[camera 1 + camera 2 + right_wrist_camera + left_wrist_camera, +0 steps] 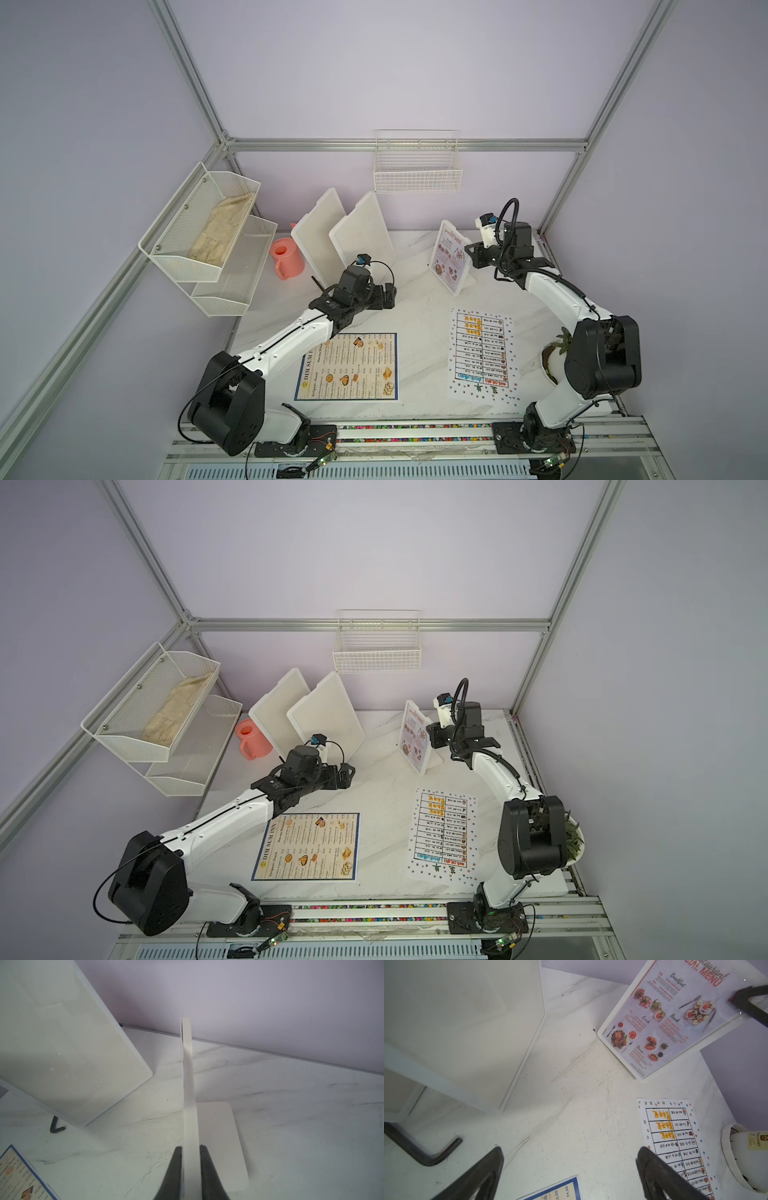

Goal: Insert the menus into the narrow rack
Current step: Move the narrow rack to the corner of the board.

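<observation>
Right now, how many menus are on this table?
3. DIM SUM INN sheet flat by the left arm; dotted sheet flat by the right arm; Special Menu card upright, in the right hand.

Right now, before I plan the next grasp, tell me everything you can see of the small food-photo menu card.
The small menu card is a rigid-looking white-edged board printed with food photos and red headings; Breakfast, Lunch and Dinner are readable in the left wrist view. It stands nearly upright, leaning slightly, on a flat white foot that rests on the marble table. The right gripper is shut on its edge.
</observation>
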Controlling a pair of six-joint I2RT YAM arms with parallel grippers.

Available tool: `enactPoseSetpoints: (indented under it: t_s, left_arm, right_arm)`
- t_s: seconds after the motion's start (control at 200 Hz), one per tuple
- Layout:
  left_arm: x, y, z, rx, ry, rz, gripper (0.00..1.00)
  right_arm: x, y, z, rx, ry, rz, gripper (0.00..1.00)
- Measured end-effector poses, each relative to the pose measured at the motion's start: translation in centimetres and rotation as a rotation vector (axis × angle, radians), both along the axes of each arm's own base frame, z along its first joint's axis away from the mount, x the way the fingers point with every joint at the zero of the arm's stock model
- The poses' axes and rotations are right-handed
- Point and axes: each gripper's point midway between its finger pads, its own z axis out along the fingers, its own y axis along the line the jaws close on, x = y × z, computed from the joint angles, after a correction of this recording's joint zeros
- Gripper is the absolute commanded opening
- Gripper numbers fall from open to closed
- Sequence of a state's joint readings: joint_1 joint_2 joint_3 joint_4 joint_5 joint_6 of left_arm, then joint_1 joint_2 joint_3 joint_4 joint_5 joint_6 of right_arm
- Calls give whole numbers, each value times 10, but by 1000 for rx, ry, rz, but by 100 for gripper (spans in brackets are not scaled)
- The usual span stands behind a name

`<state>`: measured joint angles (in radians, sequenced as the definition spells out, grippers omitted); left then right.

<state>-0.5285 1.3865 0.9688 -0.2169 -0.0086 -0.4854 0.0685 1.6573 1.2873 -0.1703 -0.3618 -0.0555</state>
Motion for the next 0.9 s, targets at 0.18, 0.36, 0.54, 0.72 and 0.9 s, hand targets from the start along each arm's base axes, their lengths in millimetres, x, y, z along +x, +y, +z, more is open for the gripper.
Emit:
enactPoseSetpoints:
  t_s: [0.18, 0.36, 0.54, 0.72, 0.9]
  left_arm:
    - [2, -6, 13, 3, -31, -24, 100]
    - [-1, -5, 9, 35, -22, -41, 100]
    - [-1, -4, 11, 56, -24, -55, 100]
    - [3, -7, 26, 48, -55, -61, 100]
    - [5, -8, 31, 44, -64, -61, 100]
  right_arm:
    - [21, -60, -2, 25, -5, -105, 0]
    - [28, -108, -5, 56, -11, -163, 0]
    - [25, -154, -6, 67, -13, -239, 0]
    - [18, -198, -6, 63, -18, -317, 0]
    - [11, -227, -7, 53, -22, -366, 0]
